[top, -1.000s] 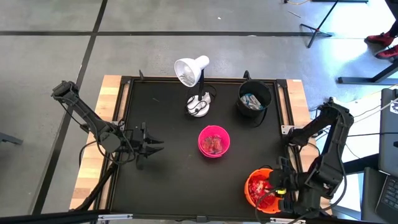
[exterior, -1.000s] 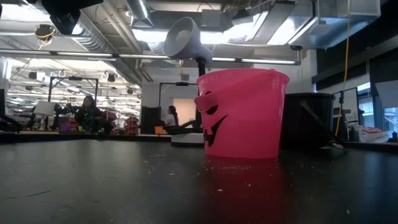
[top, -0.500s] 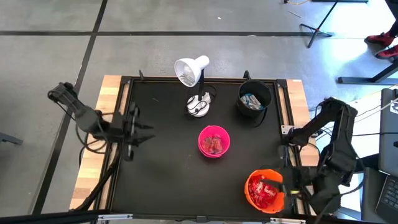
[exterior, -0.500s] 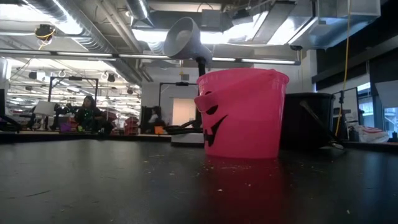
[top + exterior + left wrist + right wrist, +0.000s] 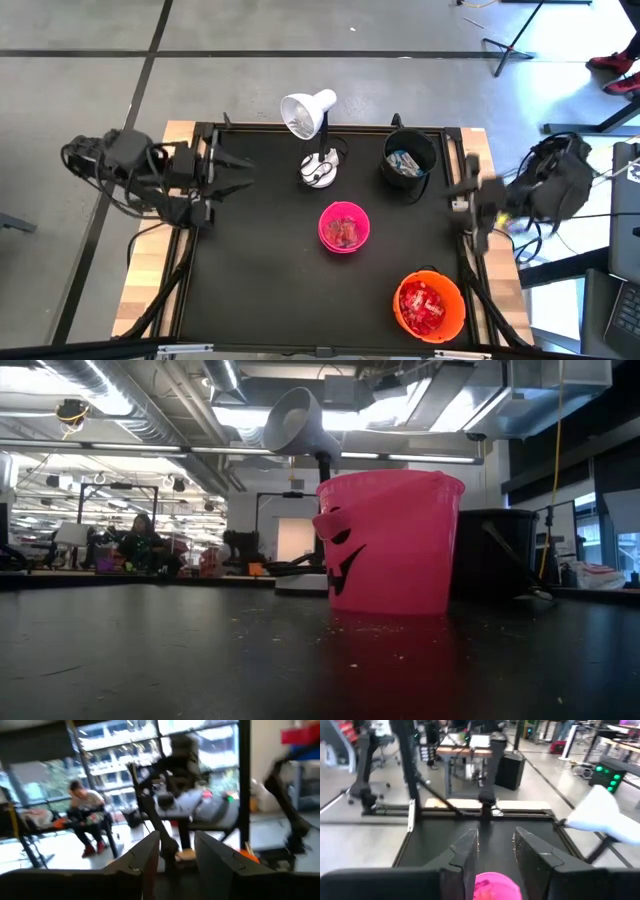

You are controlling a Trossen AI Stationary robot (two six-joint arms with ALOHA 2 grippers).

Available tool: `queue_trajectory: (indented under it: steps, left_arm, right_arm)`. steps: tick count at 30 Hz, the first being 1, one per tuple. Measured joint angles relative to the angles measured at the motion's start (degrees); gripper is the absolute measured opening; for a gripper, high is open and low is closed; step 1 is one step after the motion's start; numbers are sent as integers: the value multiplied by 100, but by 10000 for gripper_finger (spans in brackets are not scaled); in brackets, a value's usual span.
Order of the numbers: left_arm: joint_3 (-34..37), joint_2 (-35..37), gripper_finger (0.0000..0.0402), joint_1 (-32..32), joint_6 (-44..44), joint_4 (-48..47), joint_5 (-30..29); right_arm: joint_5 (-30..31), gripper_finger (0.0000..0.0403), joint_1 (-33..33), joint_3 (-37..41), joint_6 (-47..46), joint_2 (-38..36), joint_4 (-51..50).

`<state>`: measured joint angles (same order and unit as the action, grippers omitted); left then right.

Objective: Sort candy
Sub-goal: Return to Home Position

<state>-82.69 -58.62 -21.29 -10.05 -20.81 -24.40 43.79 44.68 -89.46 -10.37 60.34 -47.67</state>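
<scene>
- On the left side of the table [image 5: 260,280], the left gripper [image 5: 240,172] has pulled back.
  - A second ago it hung out over the black top.
  - Now it sits by the left edge, near the back corner.
  - Its fingers are apart and hold nothing.
- The right gripper [image 5: 495,835] has moved too.
  - A second ago it was down by the orange bucket [image 5: 430,276], at the front right.
  - Now it is up by the right edge, well apart from that bucket.
  - Its fingers are also apart and empty.
- With that arm out of the way, the orange bucket shows whole from above. It is packed with red candy [image 5: 424,305].
- More candy lies in the pink bucket [image 5: 322,222] in the middle of the table.
- A few white-and-blue pieces sit in the black bucket [image 5: 388,150] at the back. The lamp [image 5: 308,113] stands near it.
- None of the buckets has moved.
- I can see no candy lying loose on the table. All of it that shows is inside a bucket.
- I think this means the sorting is done.
  - Both arms look like they are going to their resting places.
  - Neither one seems to be reaching for another piece.
  - I see nothing left for them to pick up.
</scene>
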Motion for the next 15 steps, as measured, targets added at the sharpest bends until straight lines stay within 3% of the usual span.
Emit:
queue_trajectory:
  steps: [5,10,15]
  left_arm:
    - [-88,320,121,479,311,-810,887]
    - [536,1154,121,583,695,-586,514]
    - [1662,1756,121,604,868,-441,414]
  right_arm:
    - [-55,121,-242,318,20,-600,-80]
    - [9,121,-233,1303,-34,-1522,212]
    - [27,121,-236,2664,151,-2629,928]
